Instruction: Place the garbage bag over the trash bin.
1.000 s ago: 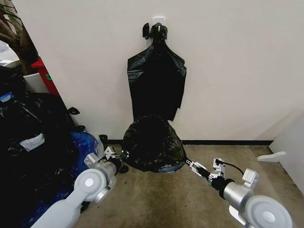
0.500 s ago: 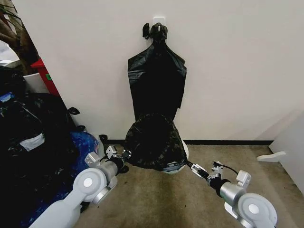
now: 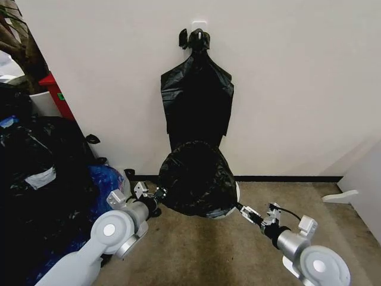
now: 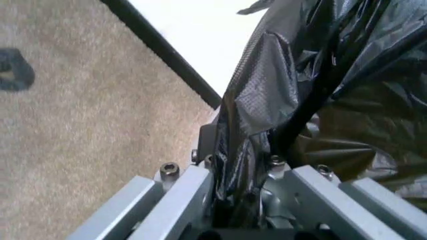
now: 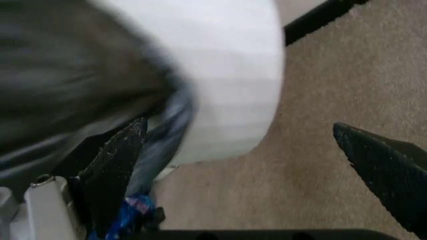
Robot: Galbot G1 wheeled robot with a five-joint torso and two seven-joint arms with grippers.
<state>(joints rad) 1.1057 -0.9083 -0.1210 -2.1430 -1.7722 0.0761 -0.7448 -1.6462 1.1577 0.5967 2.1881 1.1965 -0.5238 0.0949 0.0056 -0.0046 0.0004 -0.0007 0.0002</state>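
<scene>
The black garbage bag (image 3: 195, 177) lies stretched over the trash bin (image 3: 236, 193), against the wall ahead. The bin's white wall shows at the bag's lower right edge. My left gripper (image 3: 159, 193) is at the bag's left edge. In the left wrist view it (image 4: 243, 200) is shut on a pinched fold of the crinkly bag (image 4: 320, 75). My right gripper (image 3: 243, 210) is low at the bin's right side. In the right wrist view it (image 5: 238, 129) is open, its dark fingers (image 5: 113, 170) spread wide in front of the white bin (image 5: 227, 70), with bag plastic (image 5: 67, 75) over the bin's top.
A flat bunch of black bags (image 3: 196, 101) hangs from a wall hook above the bin. A big heap of bulging black bags (image 3: 36, 173) and a blue bag (image 3: 104, 179) crowd the left. A white piece (image 3: 340, 196) lies on the carpet at right.
The bag has shifted a little right and higher over the bin, and the bin's white wall has come into view. My right arm has moved lower.
</scene>
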